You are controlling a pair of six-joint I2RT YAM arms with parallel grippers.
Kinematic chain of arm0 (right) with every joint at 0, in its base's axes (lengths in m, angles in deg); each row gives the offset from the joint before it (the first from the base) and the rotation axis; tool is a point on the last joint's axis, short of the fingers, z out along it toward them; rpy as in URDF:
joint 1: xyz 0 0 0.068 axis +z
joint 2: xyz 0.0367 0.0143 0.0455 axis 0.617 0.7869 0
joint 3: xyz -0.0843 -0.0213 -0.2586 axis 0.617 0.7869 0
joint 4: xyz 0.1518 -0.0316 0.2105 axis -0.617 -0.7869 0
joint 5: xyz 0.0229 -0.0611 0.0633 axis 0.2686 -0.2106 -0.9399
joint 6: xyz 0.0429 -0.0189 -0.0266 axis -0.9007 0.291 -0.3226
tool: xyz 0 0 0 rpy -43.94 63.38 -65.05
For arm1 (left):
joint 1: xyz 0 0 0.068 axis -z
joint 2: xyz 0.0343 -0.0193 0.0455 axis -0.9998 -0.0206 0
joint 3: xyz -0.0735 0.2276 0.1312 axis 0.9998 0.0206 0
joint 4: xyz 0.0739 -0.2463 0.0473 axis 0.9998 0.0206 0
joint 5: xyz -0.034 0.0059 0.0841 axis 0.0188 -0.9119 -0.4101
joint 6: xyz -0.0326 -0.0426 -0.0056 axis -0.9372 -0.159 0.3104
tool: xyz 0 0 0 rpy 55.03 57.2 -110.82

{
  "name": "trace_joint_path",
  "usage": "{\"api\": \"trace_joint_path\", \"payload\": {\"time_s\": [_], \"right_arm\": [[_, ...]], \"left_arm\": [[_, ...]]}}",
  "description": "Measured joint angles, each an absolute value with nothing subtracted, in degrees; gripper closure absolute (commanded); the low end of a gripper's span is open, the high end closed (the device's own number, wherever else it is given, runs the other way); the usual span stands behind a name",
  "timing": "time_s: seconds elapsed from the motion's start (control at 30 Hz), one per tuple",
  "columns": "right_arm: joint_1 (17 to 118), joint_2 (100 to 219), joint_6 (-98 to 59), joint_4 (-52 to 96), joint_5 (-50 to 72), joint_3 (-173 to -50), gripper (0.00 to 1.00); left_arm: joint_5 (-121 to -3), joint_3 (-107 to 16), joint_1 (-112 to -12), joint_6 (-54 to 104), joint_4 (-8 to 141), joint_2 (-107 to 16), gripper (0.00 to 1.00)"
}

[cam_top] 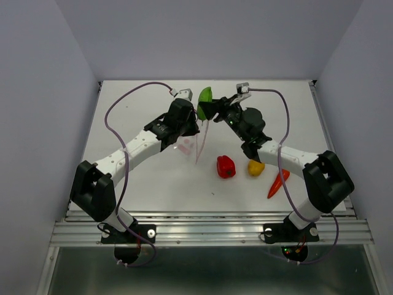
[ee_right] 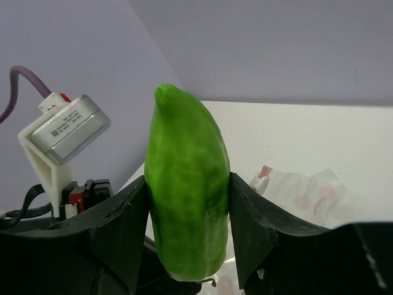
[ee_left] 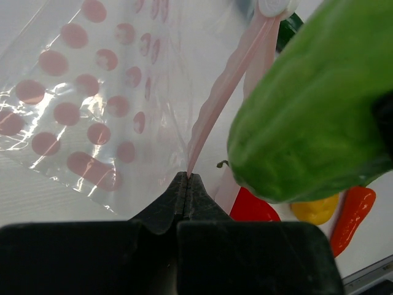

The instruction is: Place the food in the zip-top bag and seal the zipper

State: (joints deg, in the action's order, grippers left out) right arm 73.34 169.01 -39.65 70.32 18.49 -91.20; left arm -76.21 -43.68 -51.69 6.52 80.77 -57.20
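Note:
My right gripper (cam_top: 212,106) is shut on the light green pod (cam_top: 205,95) and holds it up above the bag's mouth; the pod (ee_right: 187,209) sits upright between both fingers. My left gripper (ee_left: 186,177) is shut on the zipper (ee_left: 215,104), the pale pink strip at the edge of the clear zip-top bag (ee_left: 92,92), which hangs lifted off the table (cam_top: 187,144). A dark green piece (ee_left: 287,31), perhaps the cucumber, shows by the white slider. The red pepper (cam_top: 225,166), yellow piece (cam_top: 256,167) and carrot (cam_top: 277,183) lie on the table.
The white table (cam_top: 141,178) has purple-grey walls on three sides and a metal rail along the near edge (cam_top: 209,230). The left arm's wrist camera housing (ee_right: 64,129) is close beside the pod. Purple cables loop over both arms.

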Motion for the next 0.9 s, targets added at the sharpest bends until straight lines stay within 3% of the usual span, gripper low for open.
{"api": "trace_joint_path", "payload": {"time_s": [0.9], "right_arm": [[77.4, 169.8, -34.9, 67.8, 21.9, -80.5, 0.74]], "left_arm": [[-74.0, -43.7, -51.8, 3.5, 79.2, -55.8, 1.00]]}}
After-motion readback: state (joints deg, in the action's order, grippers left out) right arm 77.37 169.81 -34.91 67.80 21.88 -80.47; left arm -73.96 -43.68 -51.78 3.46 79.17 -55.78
